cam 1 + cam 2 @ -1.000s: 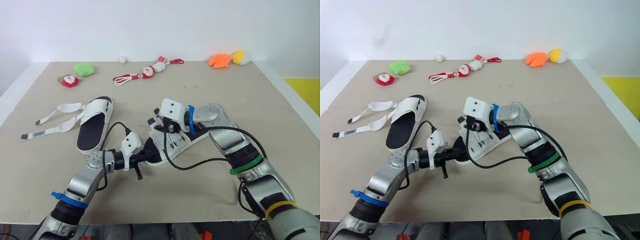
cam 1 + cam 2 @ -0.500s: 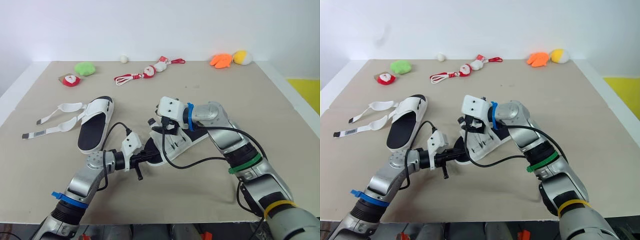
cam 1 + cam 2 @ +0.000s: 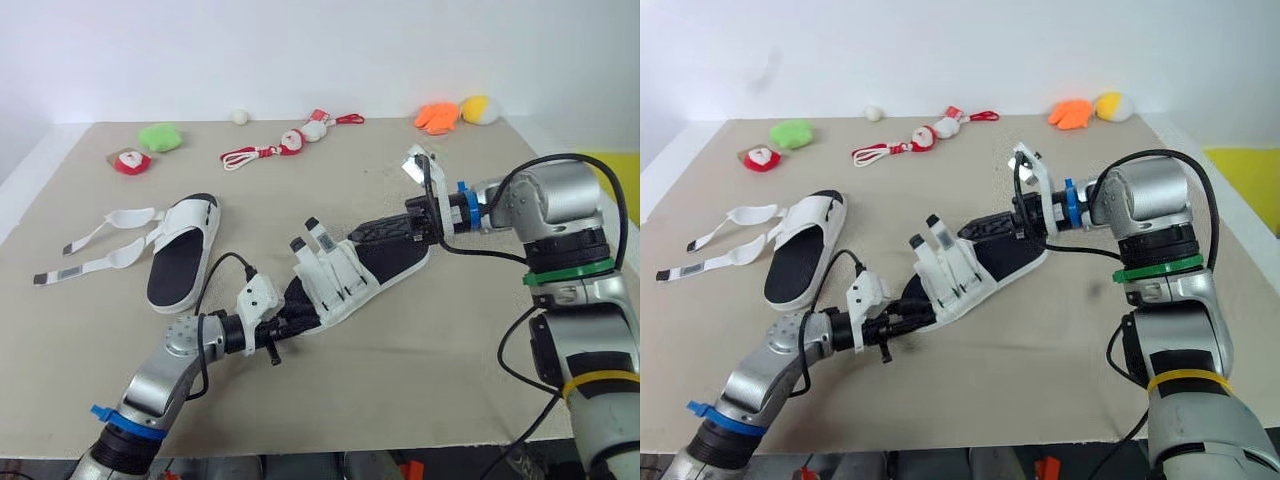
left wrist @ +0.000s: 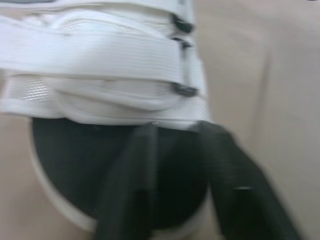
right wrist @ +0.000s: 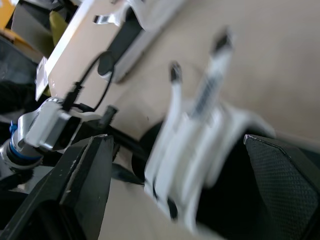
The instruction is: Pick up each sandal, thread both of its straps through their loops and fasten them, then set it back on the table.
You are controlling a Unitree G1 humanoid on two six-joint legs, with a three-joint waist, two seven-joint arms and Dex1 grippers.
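Tabletop [image 3: 480, 330]: right arm reaches across to sandal [image 3: 340, 285].

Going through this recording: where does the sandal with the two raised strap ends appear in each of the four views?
Left eye view: the sandal lies slanted at mid-table.
Right eye view: the sandal is at the same spot, near the centre.
Left wrist view: the sandal is close ahead, white straps over black insole.
Right wrist view: the sandal is central, with its strap ends raised.
Shared landmark: the left gripper at the sandal's end nearest the robot.
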